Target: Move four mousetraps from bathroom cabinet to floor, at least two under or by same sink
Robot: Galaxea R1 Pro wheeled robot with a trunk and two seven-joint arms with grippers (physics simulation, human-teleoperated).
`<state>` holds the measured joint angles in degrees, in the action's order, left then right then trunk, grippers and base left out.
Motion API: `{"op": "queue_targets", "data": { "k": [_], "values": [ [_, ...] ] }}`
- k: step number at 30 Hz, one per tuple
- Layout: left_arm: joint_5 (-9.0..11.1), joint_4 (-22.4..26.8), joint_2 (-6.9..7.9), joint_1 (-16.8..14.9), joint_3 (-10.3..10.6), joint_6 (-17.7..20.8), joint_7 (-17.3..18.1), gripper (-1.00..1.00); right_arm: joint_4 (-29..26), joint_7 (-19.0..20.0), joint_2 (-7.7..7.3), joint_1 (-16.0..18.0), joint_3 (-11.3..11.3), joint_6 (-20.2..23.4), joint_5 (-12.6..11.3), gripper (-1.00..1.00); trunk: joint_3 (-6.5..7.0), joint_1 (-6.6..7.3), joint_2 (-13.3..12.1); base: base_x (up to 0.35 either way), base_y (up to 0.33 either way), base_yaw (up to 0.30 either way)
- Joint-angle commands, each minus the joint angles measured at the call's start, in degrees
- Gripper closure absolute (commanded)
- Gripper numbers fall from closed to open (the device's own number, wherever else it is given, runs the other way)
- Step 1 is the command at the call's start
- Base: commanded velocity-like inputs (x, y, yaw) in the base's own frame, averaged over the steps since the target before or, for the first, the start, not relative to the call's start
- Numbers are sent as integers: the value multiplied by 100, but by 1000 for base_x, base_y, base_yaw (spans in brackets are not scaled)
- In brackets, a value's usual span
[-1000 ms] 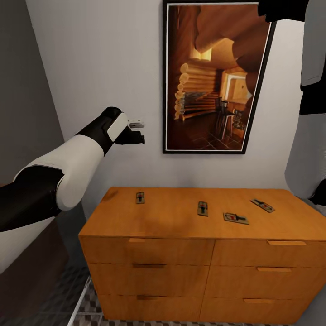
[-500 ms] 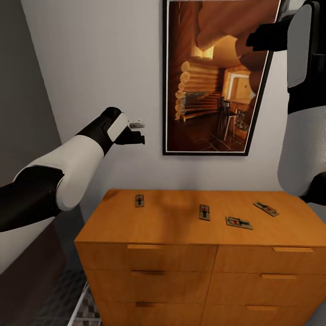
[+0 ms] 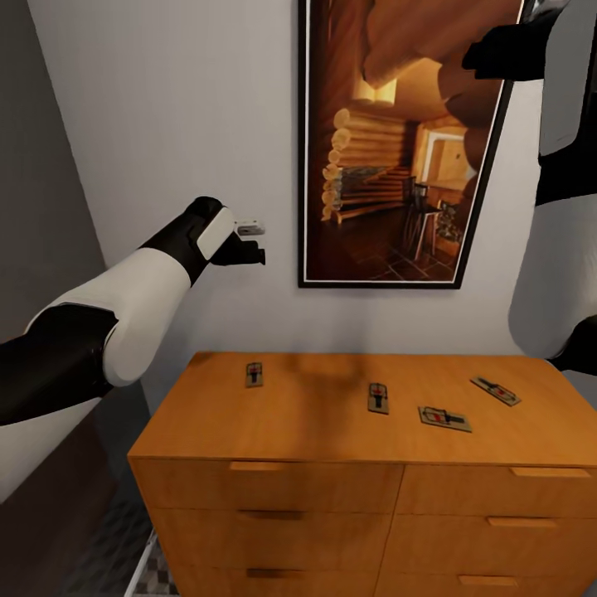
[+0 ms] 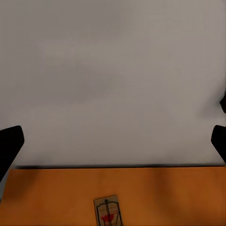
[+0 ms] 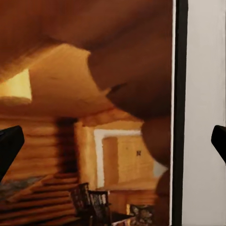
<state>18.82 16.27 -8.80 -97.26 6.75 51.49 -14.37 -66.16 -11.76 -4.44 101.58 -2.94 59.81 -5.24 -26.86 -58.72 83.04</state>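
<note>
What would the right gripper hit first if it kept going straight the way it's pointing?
Most likely the framed picture on the wall: the right gripper looks straight at it, fingers wide apart with nothing between. How near it is cannot be judged.

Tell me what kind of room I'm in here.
Probably a narrow indoor room of a home; nothing here proves it a bathroom. A low orange-brown cabinet stands against a pale wall, a framed log-cabin picture hangs above it, and patterned floor tiles show at its foot.
</note>
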Motion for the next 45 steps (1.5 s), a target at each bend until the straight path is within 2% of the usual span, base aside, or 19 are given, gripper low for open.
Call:
{"op": "queue_targets", "data": {
  "k": [1, 5, 15, 21, 30, 45],
  "values": [
    [61, 6, 4, -1, 39, 16, -40, -100, -195, -55, -8, 4, -1, 19, -56, -100, -7, -1, 4, 100, 0, 0],
    [61, 6, 4, 12, 39, 13, -40, -100, -870, -55, -19, -7, 42, 19, -56, -100, -7, -1, 4, 102, 0, 0],
    [61, 8, 2, 20, 40, 1, -40, -100, -1893, -55, -67, -14, 93, 19, -70, -100, -7, -1, 4, 109, 0, 0],
    [65, 8, 2, 22, 39, -13, -40, -100, -2186, -55, -77, -15, 72, 19, -78, -100, -7, -1, 4, 113, 0, 0],
    [69, 6, 3, 33, 38, -21, -40, -100, -2017, -55, -80, -15, 74, 19, -81, -100, -7, -1, 4, 93, 0, 0],
    [82, 33, -21, 339, 37, -5, -70, -100, -952, -62, -94, 1, 103, 19, -82, -100, -7, -1, 4, -1, 3, 0]
  ]
}}
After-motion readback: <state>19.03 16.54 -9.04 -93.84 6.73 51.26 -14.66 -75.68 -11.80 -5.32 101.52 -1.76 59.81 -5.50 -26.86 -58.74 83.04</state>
